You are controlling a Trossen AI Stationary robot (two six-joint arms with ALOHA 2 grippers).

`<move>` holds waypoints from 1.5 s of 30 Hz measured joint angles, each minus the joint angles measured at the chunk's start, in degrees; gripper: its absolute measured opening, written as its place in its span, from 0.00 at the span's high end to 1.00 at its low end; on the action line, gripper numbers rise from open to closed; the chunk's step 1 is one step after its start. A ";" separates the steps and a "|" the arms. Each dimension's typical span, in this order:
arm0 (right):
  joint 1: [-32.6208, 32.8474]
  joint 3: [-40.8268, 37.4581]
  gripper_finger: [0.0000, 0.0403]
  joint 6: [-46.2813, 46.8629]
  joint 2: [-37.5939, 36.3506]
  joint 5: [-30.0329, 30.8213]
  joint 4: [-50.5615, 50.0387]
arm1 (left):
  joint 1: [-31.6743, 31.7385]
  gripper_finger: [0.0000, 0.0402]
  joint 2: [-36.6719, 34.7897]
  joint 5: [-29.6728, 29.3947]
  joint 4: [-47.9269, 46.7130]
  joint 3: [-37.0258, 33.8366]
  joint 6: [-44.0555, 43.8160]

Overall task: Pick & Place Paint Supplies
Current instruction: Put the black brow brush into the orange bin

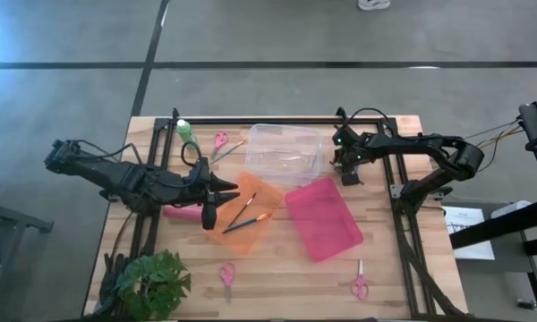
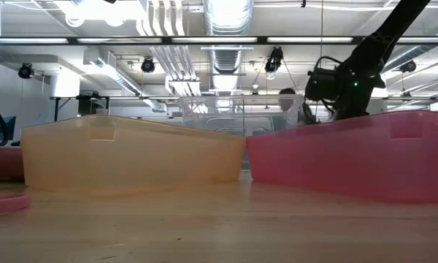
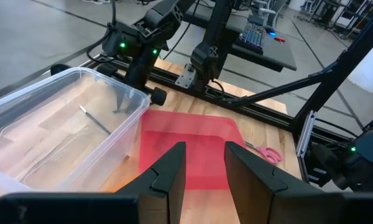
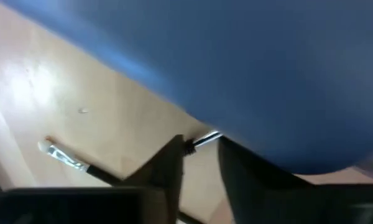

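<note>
My left gripper (image 1: 222, 193) hovers open over the orange tray (image 1: 267, 193), where two brushes (image 1: 244, 215) lie flat. The pink-red bottle (image 1: 183, 212) lies on the table beside that arm. The green bottle (image 1: 184, 130) stands near the far edge. Another brush (image 1: 234, 148) lies left of the clear bin (image 1: 285, 152), and one more brush (image 3: 96, 121) lies inside it. My right gripper (image 1: 345, 173) is low at the bin's right side, closing. A blurred blue surface (image 4: 255, 68), probably the blue bottle, fills its wrist view. Under it, one brush's end (image 4: 205, 139) shows between the fingers. My right gripper (image 4: 200, 163) points down at the wood, its two fingers standing on either side of the metal end of a brush (image 4: 205, 139). I cannot tell whether they touch it. The blue surface hides the rest of that brush.
A pink tray (image 1: 323, 217) lies right of the orange one. Pink scissors lie near the far edge (image 1: 220, 140) and near the front edge (image 1: 226, 273), (image 1: 359, 286). A potted plant (image 1: 152, 282) stands at the near left corner. Another brush (image 4: 65, 157) lies by the right gripper.
</note>
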 joint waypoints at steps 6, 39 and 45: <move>-0.66 -0.16 0.96 -0.41 0.04 1.94 0.18 | 0.00 0.70 0.00 1.54 0.02 0.00 -0.95; 7.50 -0.02 0.98 -0.57 -5.63 5.21 -0.02 | 0.31 0.70 -0.02 2.62 -0.07 0.00 0.64; 9.22 0.03 0.98 -0.61 -9.49 8.85 0.20 | 0.31 0.70 -0.02 2.62 -0.07 0.00 0.64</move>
